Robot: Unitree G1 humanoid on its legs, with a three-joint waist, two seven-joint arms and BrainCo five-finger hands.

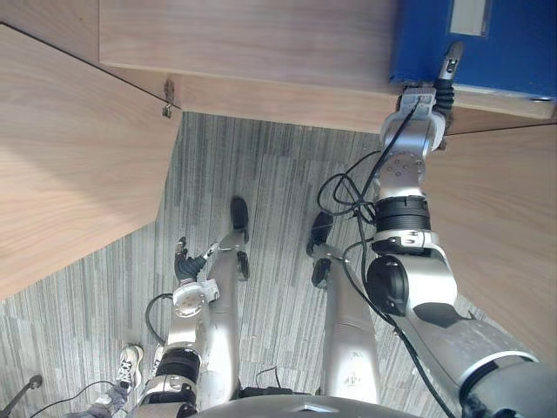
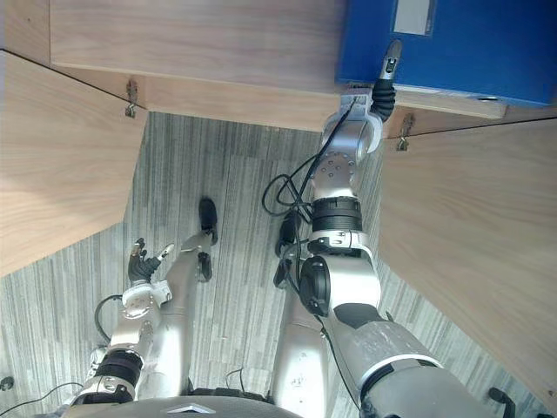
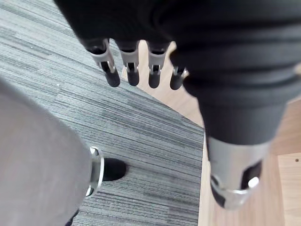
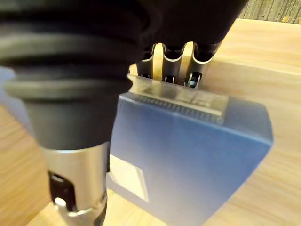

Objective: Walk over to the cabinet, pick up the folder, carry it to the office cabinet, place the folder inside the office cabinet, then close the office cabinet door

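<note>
1 blue folder [image 1: 509, 48] rests on the wooden cabinet shelf [image 1: 261, 39], near its front edge. The right hand [image 2: 384, 91] grips it, thumb on top, fingers [image 4: 171, 66] under its near edge. The left hand [image 1: 185, 261] hangs low above the carpet [image 1: 270, 165], fingers loosely straight.

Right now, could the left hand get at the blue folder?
Probably not: the left hand hangs low over the floor, far from the blue folder up in the cabinet, where the right hand is.
</note>
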